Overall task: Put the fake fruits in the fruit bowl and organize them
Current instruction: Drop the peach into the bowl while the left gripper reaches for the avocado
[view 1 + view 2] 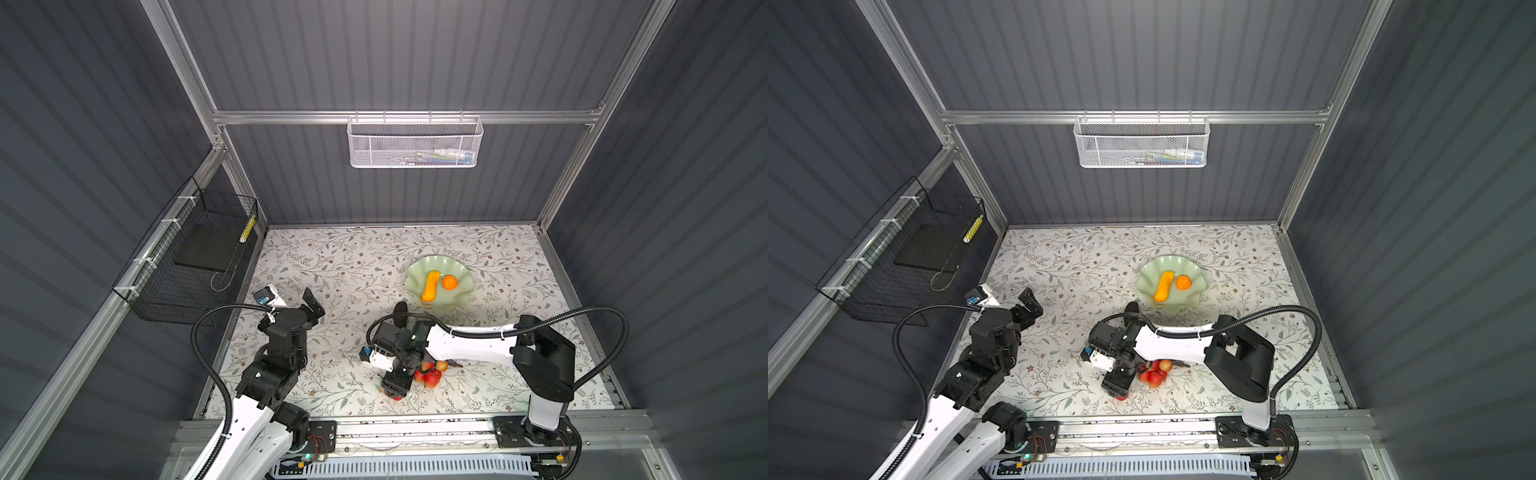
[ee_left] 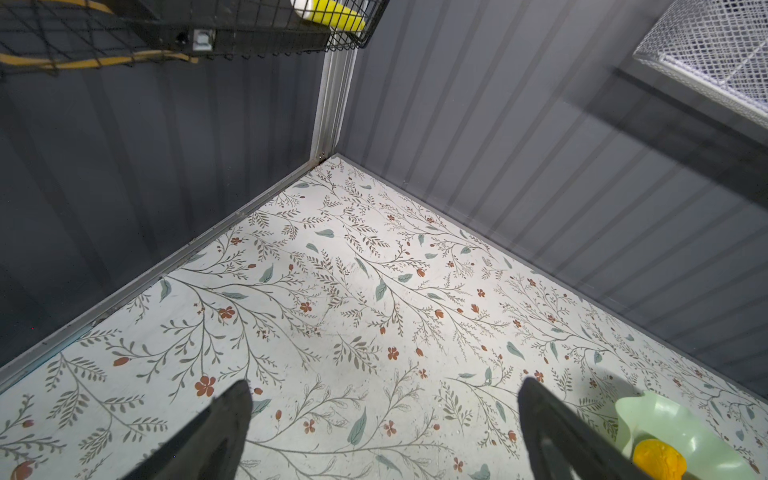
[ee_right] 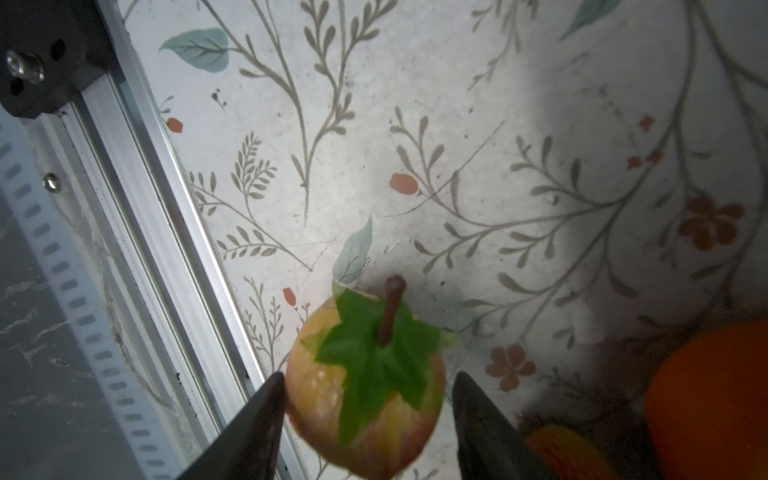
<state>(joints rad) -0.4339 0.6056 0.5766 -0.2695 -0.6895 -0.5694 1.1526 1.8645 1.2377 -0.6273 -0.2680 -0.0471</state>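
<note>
The pale green fruit bowl point(image 1: 415, 270) point(image 1: 1148, 272) holds a yellow-orange cob point(image 1: 430, 286) point(image 1: 1163, 286) and a small tangerine point(image 1: 449, 282) point(image 1: 1182, 282). My right gripper point(image 1: 395, 392) point(image 3: 368, 376) points down near the table's front edge. Its jaws flank a yellow-red fruit point(image 3: 365, 399) with a green leaf and brown stem: one finger touches it, the other stands a little off. A bunch of red grapes point(image 1: 430, 374) point(image 1: 1154, 374) lies just beside it. My left gripper point(image 1: 315, 303) point(image 2: 384, 388) hovers open and empty at the left.
An orange fruit point(image 3: 715, 395) sits close beside my right gripper. A dark oval shape point(image 1: 400, 309) lies by the bowl's near rim. A black wire basket point(image 1: 187, 257) hangs on the left wall and a white mesh basket point(image 1: 415, 143) on the back wall. The front rail point(image 3: 166, 232) runs next to the fruit.
</note>
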